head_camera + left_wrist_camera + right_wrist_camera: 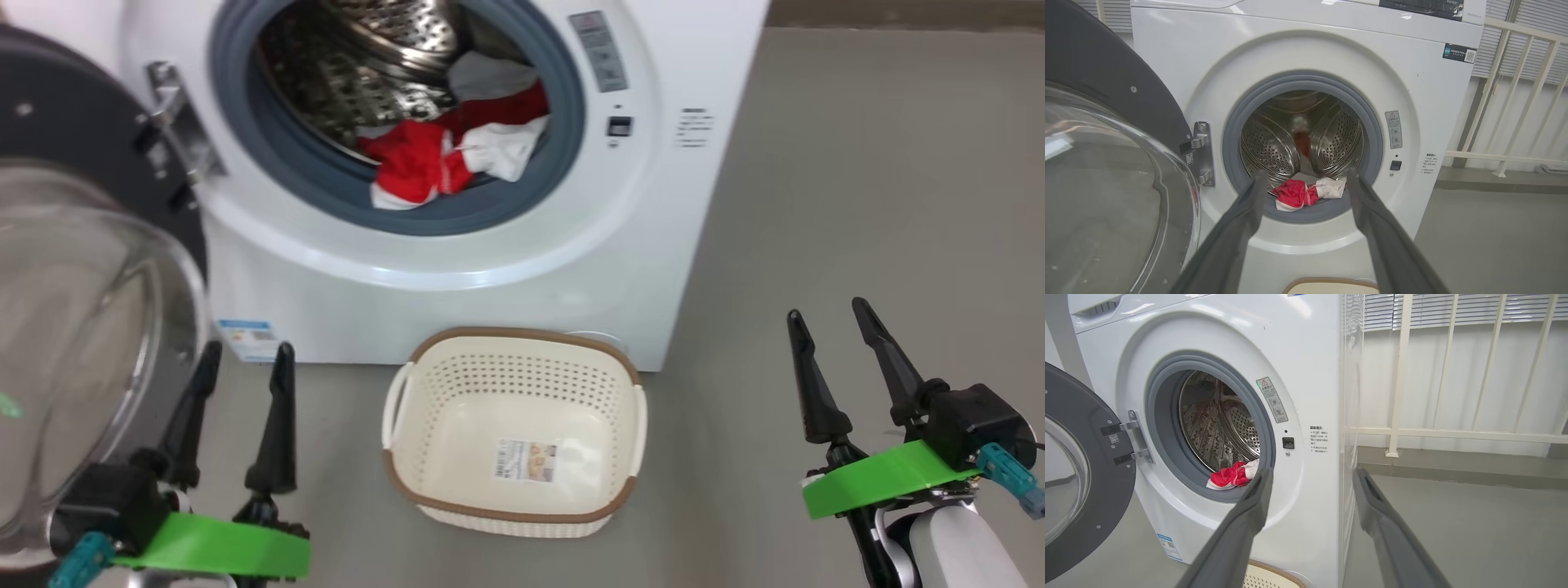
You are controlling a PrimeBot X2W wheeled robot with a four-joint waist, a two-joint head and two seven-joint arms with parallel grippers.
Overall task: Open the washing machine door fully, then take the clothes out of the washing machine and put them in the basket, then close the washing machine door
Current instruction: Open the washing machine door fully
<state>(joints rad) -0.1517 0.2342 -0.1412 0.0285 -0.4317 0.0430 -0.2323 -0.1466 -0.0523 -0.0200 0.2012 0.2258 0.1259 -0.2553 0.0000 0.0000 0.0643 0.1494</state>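
On the floor before the washing machine (506, 278): the basket (514, 332) sits just in front of the white cabinet, mouth up, with only a sticker inside, between the two arms.
Door: the washing machine door (73, 106) stands swung out to the robot's left on its steel hinge (175, 114), glass bowl bulging toward the left arm. To my eye it looks open wide enough.
Clothes: the clothes (424, 159), a red-and-white bundle, lie at the front of the drum (343, 73), low in the opening, drooping onto the grey rubber ring (571, 106).
Left gripper (249, 349): fingers spread wide with nothing between them, low, close beside the door glass, pointed at the opening.
Right gripper (827, 310): also spread and empty, well to the right of the basket over bare floor (857, 204).
Handling: soft, light and limp, I'd judge. The garments will sag and trail once lifted, and may be tangled, so one pull could bring several.
Where to hold: the bunched red fold at the ring gives the most cloth to pinch. The loose white flap would likely slip out.
Edges: the ring's lip and the drum rim could catch trailing fabric. The door glass crowds the left arm's outer side.
Open room: plenty on the right. The railing (1453, 433) stands well back. The way down from opening to basket looks unobstructed.
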